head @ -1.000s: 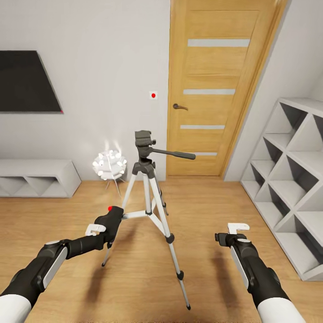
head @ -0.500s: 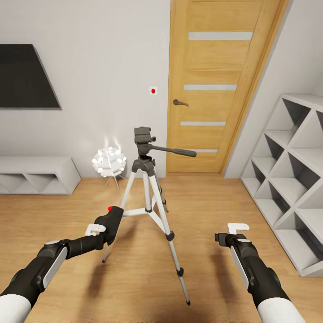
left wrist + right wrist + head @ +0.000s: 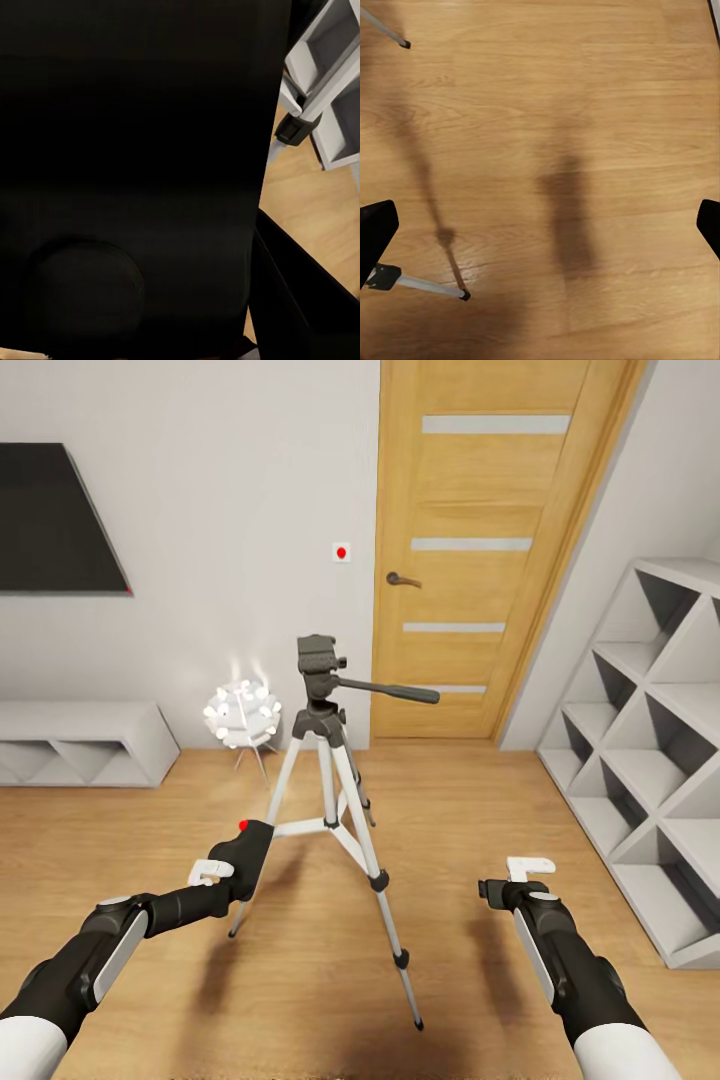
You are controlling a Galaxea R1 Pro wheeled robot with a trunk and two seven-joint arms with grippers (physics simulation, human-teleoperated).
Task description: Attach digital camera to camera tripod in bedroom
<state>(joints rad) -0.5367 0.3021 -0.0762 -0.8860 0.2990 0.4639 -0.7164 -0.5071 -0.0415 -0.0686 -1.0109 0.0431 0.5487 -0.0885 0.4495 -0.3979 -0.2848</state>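
The camera tripod stands on the wood floor before the oak door, pan handle pointing toward the white cube shelves. The left tool, low beside a tripod leg, is clenched on the digital camera, whose black body fills the left wrist view. The right tool hangs released; its fingertips show wide apart above bare floor.

The small chunky black camera has a bright red dot on top. The tall tripod has silver-white legs, black joints and a dark grey head. Beyond it, the honey-brown wooden door has pale stripes. The plank floor is light brown.
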